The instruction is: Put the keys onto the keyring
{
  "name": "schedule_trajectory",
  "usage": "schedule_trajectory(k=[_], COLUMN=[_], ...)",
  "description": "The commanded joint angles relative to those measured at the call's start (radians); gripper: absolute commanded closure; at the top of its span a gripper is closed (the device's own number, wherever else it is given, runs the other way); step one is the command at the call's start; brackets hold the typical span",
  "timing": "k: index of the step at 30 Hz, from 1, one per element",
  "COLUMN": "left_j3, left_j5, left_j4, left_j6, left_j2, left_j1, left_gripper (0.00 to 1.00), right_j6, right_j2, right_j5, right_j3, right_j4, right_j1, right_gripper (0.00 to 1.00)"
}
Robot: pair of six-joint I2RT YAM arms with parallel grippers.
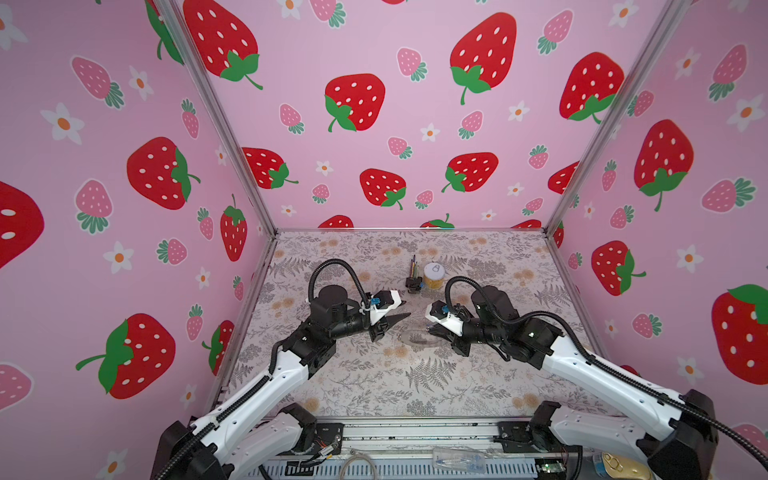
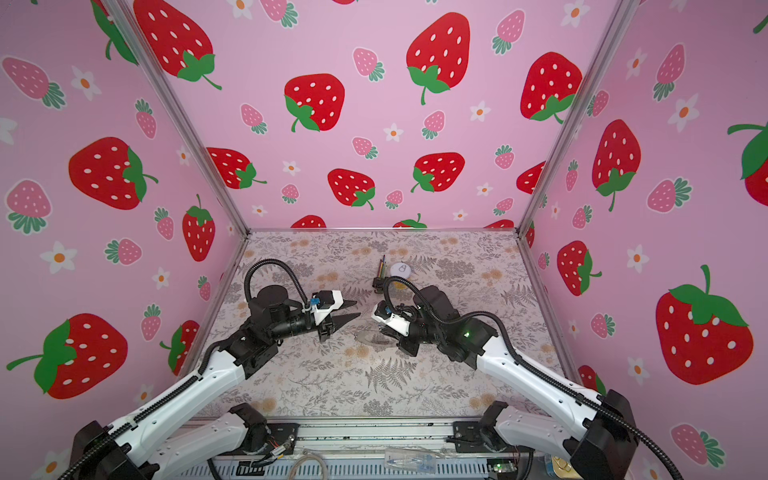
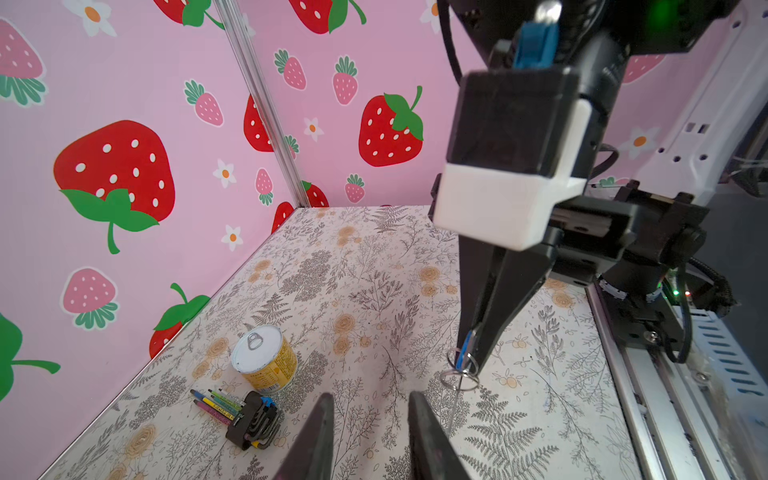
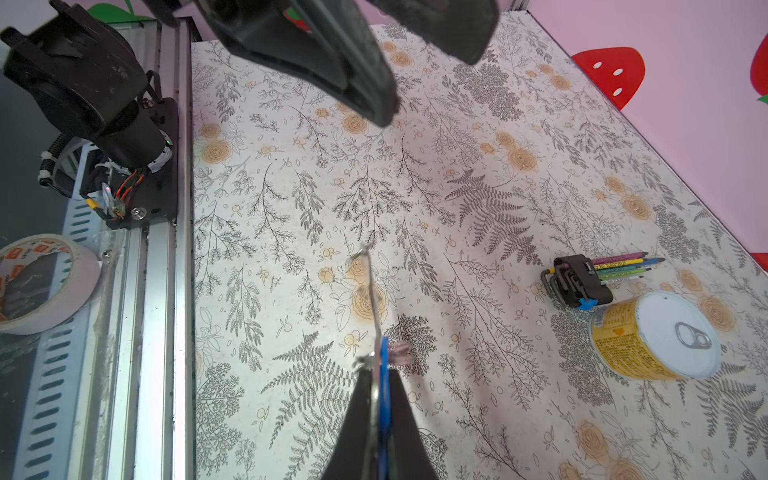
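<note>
Top views, keyring: a faint hoop hangs low over the table. Its long axis runs out of the right gripper toward the left gripper.
Top views, nearer arm: the right gripper holds it. The left tips sit near its free edge but apart from it.
Left wrist, left gripper: the fingers are spread, with nothing between them.
Left wrist, right gripper: it is pressed together on the keyring, a thin line pointing at the left fingers.
Right wrist, pinch: the keyring is edge-on and the blue key lies against it between the tips. Whether it is threaded cannot be told.
Surface: a flat floral sheet. The yellow can and black clip stand close together.
Room: strawberry walls close in on three sides.
</note>
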Motion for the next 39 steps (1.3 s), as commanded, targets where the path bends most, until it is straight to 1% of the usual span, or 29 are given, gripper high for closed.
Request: schedule_trajectory(k=[1,12,16,19,23,28,31,35,39], left_j3=[-0.013,-0.013,-0.009,-0.007,0.008,0.037,0.04,0.046,0.031], left_j5=[-0.011,-0.001,0.011,0.016,0.063,0.128,0.137,0.143,0.111], left_j4=[0.025,0.014,-0.003,-0.002,-0.04,-0.171,-0.21,-0.234,-0.201], left_j6=[-0.002,0.007,0.009,0.004,0.003,0.089,0.122,0.159,0.156], left_j2=[-0.014,-0.016,-0.006,-0.001,0.021,0.037,0.047,0.07,0.071], left_j1=[0.003,0.005,0.005,0.005,0.0,-0.044,-0.072,-0.095,-0.103], left_gripper=[0.67,0.67,0.68,0.68,0.69,0.68,0.68,0.68,0.68], right_j6=[-0.035,-0.049,-0.075,-0.106,-0.159,-0.224,-0.248,-0.256,-0.262], right_j2=[-0.009,-0.008,-0.006,0.008,0.011,-0.012,-0.029,-0.042,-0.056], right_j5=[-0.026,-0.016,0.0,-0.011,-0.026,-0.038,-0.049,-0.08,-0.102], right_j3=[0.031,0.017,0.017,0.026,0.024,0.023,0.019,0.018,0.014], right_j4=[0.007,0.003,-0.018,-0.04,-0.04,-0.04,-0.035,-0.037,-0.036], right_j1=[-0.005,-0.006,-0.007,-0.006,-0.006,-0.005,-0.006,-0.006,-0.005], right_gripper=[1.0,1.0,1.0,1.0,1.0,1.0,1.0,1.0,1.0])
